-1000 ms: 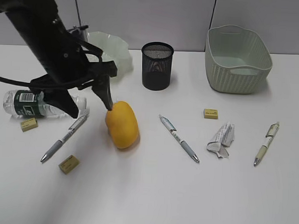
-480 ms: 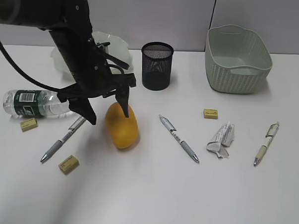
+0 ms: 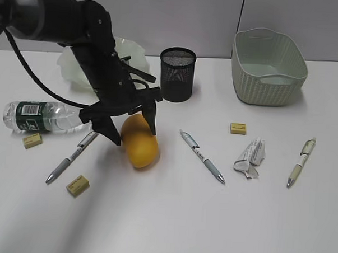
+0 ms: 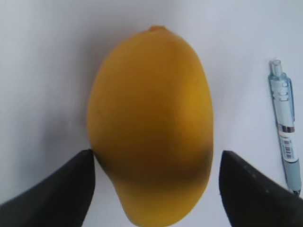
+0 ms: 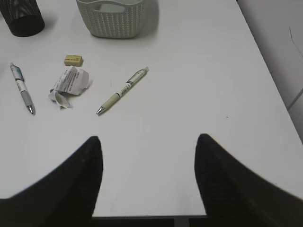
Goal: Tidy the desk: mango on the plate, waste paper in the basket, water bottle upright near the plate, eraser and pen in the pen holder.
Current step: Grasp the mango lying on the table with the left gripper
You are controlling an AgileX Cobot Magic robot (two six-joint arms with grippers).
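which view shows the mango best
The left wrist view: the mango fills the frame between the open left gripper's fingertips. The exterior view shows it smaller and partly hidden behind the gripper. The right wrist view doesn't show it.

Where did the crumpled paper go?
In the exterior view the waste paper lies right of centre on the desk, between two pens, just below a small eraser.
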